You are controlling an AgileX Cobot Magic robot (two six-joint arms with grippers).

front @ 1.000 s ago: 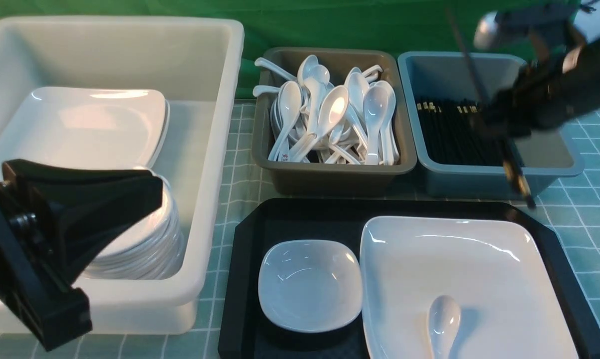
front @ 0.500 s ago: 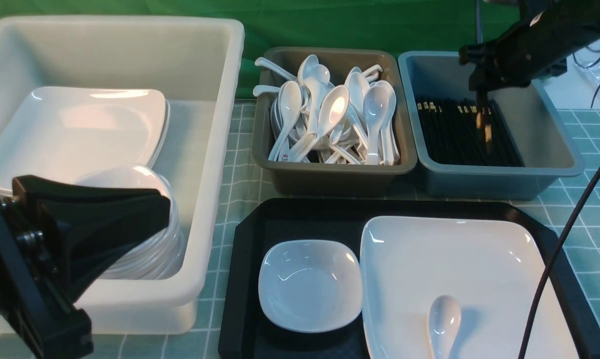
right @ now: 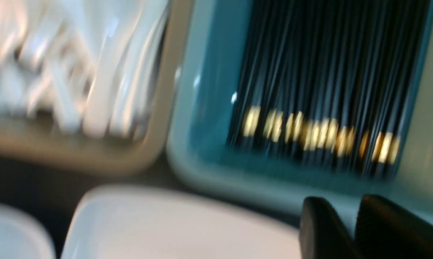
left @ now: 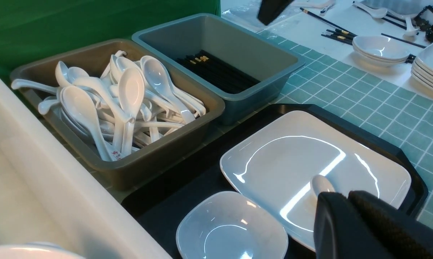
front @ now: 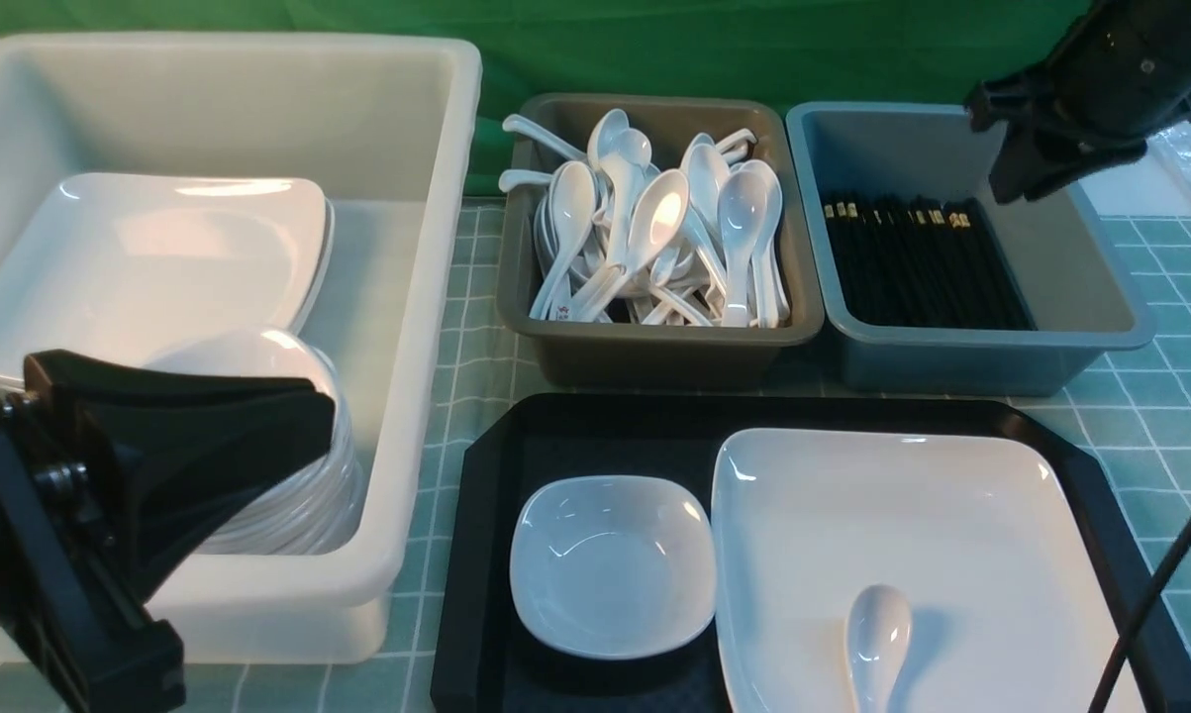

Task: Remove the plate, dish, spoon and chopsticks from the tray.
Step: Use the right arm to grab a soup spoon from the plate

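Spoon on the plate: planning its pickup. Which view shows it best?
Front view: the spoon shows bowl whole, handle cropped. Left wrist: only its bowl tip, behind the left gripper. Right wrist: not visible.

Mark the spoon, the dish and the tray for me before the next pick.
spoon (front: 879, 624), front view, on its oval bowl.
dish (front: 610, 566), front view, middle of its hollow.
tray (front: 605, 436), front view, bare floor behind the dish.
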